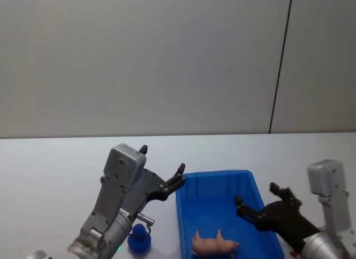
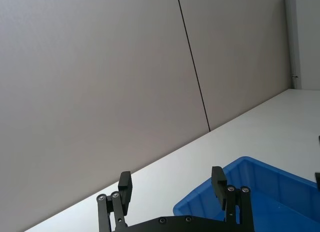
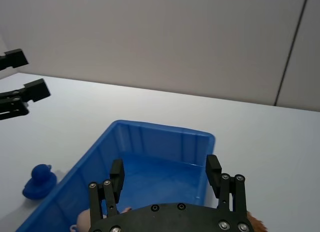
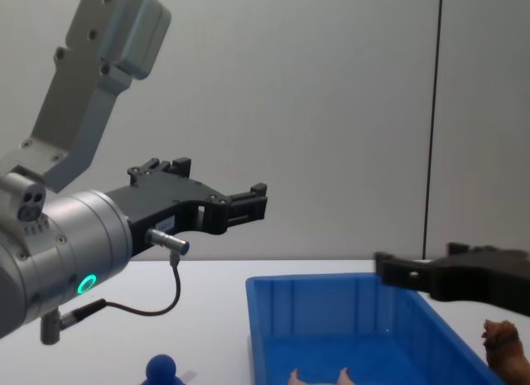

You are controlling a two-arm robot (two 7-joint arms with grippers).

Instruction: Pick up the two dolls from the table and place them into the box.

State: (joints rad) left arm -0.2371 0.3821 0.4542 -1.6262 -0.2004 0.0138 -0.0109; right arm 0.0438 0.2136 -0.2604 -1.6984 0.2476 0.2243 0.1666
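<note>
On table [image 1: 55, 170] are counted: one box [image 1: 214, 173], one pink figure [image 1: 214, 244] laid inside; one blue doll [image 1: 139, 238] at left, one brown doll [image 4: 501, 344] at right; left gripper [image 1: 162, 159], right gripper [image 1: 256, 195], jaws released.

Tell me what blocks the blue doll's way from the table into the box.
Only the box's left wall: the blue doll stands on the table just outside it, so it must go over the rim. Nothing visible lies between the doll and the open left gripper higher up.
</note>
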